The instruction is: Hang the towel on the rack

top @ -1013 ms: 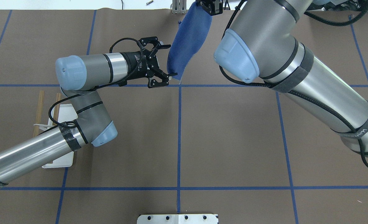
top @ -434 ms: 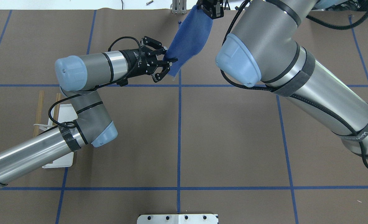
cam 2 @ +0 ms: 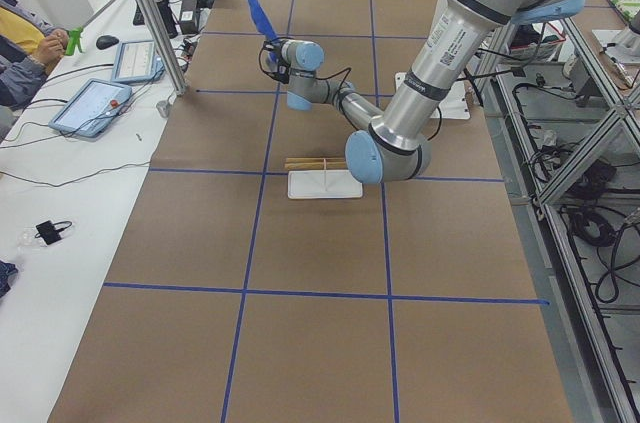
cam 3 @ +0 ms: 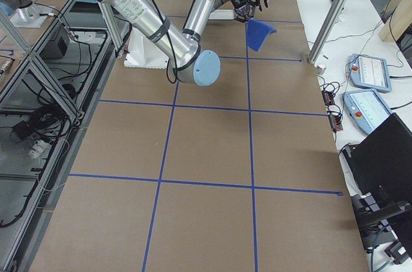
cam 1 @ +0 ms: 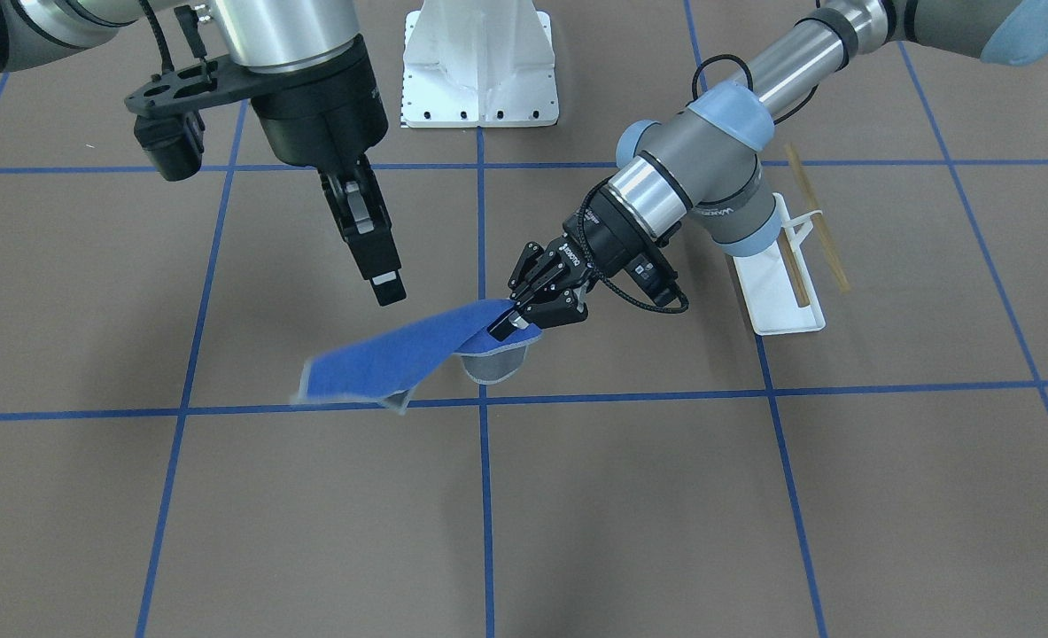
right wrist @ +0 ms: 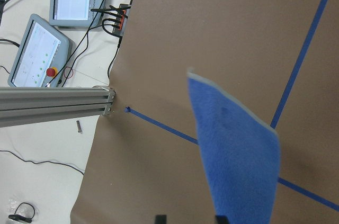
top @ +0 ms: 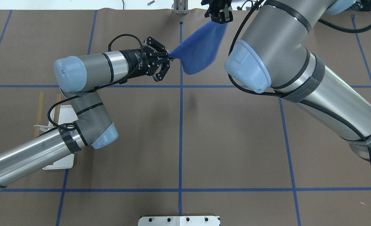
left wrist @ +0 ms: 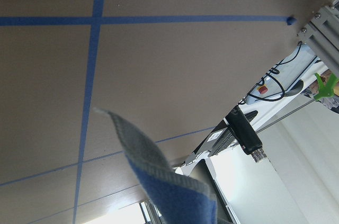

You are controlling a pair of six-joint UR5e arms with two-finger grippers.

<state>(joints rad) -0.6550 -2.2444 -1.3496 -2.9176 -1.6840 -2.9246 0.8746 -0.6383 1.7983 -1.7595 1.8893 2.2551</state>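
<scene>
Left gripper (cam 1: pixel 508 324) pinches the blue-and-grey square cloth towel (cam 1: pixel 399 354); right gripper (cam 1: pixel 386 285) spread, clear. Advise carrying high to wooden-rod rack (cam 1: pixel 792 266), tabletop's left part.

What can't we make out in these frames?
The rack: overhead, the left arm covers most of its tray and upright.
The towel: front-facing view, its free end is motion-blurred.
The left gripper: its wrist view shows only a towel corner, fingers out of frame.
The right gripper: overhead, partly cut off by the top edge; too small in side views.
</scene>
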